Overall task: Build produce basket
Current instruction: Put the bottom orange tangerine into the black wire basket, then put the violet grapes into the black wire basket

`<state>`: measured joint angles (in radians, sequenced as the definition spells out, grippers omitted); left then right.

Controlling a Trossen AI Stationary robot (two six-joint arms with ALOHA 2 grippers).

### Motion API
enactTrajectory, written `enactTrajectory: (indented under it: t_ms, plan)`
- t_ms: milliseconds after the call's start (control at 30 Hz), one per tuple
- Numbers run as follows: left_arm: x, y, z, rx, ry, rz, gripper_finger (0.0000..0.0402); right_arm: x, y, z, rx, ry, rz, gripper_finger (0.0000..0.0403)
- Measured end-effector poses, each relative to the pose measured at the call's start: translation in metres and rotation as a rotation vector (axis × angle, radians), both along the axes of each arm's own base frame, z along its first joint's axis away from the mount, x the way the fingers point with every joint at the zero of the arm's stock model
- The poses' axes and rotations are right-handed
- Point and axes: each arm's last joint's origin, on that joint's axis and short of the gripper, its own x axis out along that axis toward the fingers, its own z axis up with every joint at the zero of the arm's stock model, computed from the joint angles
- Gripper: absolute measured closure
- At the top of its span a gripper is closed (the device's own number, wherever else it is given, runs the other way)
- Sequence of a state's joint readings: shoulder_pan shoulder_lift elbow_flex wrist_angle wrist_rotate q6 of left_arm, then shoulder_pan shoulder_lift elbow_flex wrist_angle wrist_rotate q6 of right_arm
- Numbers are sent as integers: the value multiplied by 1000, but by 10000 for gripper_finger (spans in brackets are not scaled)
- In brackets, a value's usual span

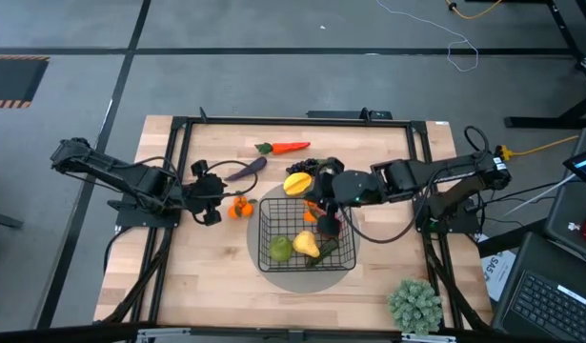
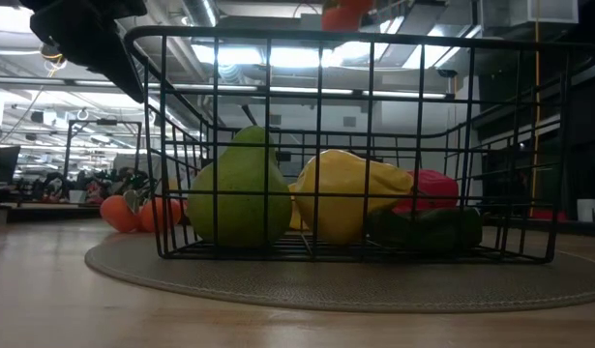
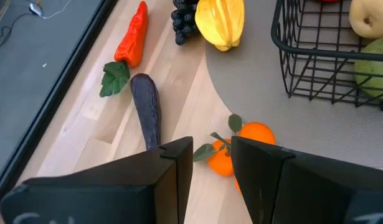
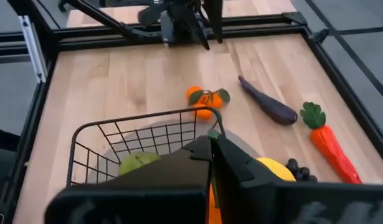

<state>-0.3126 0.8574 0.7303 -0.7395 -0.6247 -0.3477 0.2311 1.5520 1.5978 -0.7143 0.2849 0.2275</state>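
Observation:
The black wire basket (image 1: 342, 259) stands on a grey round mat (image 1: 302, 282). It holds a green fruit (image 2: 239, 188), a yellow fruit (image 2: 350, 193), a red pepper (image 2: 434, 188) and a dark green cucumber (image 2: 423, 230). My right gripper (image 1: 319, 206) is above the basket's far rim, shut on the stem of an orange tangerine (image 1: 312, 213). My left gripper (image 1: 211, 198) is open beside a leafy bunch of three tangerines (image 3: 256, 134) that lie on the table at the mat's left edge. A carrot (image 1: 285, 147), eggplant (image 1: 247, 169), grapes (image 1: 308, 167) and a yellow star-shaped fruit (image 1: 297, 183) lie behind the basket. My right gripper pinches the tangerine (image 4: 209, 200) by its stem, and a green leaf (image 4: 213, 133) sticks out at the fingertips. The fingers slant down from the table's right side. The tangerine is lifted clear above the basket's rim, as the low view (image 2: 345, 12) shows.
A bushy pale-green plant (image 1: 414, 305) stands at the table's near right corner. A black frame (image 1: 273, 121) runs around the table's far and side edges. Bare wood lies at the near left of the mat.

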Motion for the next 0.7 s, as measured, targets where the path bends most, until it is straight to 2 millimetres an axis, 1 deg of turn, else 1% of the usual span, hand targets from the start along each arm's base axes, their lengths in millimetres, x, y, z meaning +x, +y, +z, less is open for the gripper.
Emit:
enactTrajectory:
  t_ms: [100, 167, 233, 367, 533, 633, 700]
  plan:
    - [0, 0, 0, 0, 0, 0, 304, 1, 0, 1, 0, -18, 3, 402]
    - [0, 0, 0, 0, 0, 0, 304, 2, 0, 2, -35, -26, 30, 399]
    - [0, 0, 0, 0, 0, 0, 304, 3, 1, 2, -74, -32, 60, 386]
    - [0, 0, 0, 0, 0, 0, 304, 6, 2, 3, -111, -50, 90, 332]
    - [0, 0, 0, 0, 0, -1, 304, 9, 2, 3, -114, -62, 85, 261]
    - [0, 0, 0, 0, 0, 0, 304, 9, 2, 4, -111, -73, 81, 237]
    - [0, 0, 0, 0, 0, 0, 304, 10, 3, 5, -109, -90, 81, 229]
